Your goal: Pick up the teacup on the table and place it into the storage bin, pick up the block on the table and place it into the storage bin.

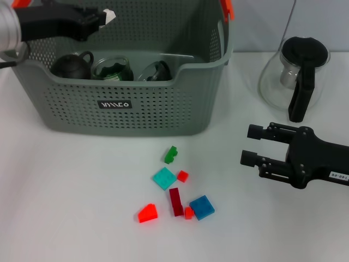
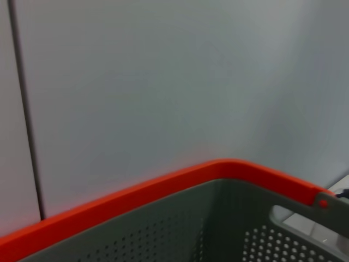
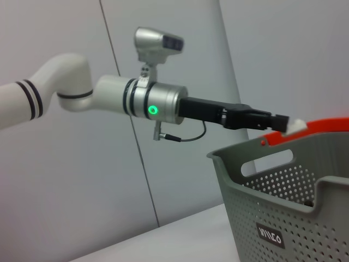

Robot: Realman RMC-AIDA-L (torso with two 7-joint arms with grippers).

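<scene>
The grey storage bin (image 1: 125,117) stands at the back left of the table. Its wall also shows along the bottom of the left wrist view (image 2: 163,229). My left gripper (image 1: 101,19) hangs over the bin's back left corner, shut on a small white block (image 1: 109,16). The right wrist view shows this gripper (image 3: 278,121) and block (image 3: 295,125) above the bin's rim (image 3: 283,202). No teacup stands on the table. In the bin lie a dark round pot (image 1: 71,65), a green-tinted glass cup (image 1: 112,70) and a clear glass cup (image 1: 155,71). My right gripper (image 1: 248,144) hovers open at the right, empty.
Several small blocks lie in front of the bin: green (image 1: 171,155), teal (image 1: 164,178), small red (image 1: 182,176), dark red (image 1: 176,201), blue (image 1: 202,207) and an orange-red wedge (image 1: 147,213). A glass carafe with a black handle (image 1: 297,76) stands at the back right.
</scene>
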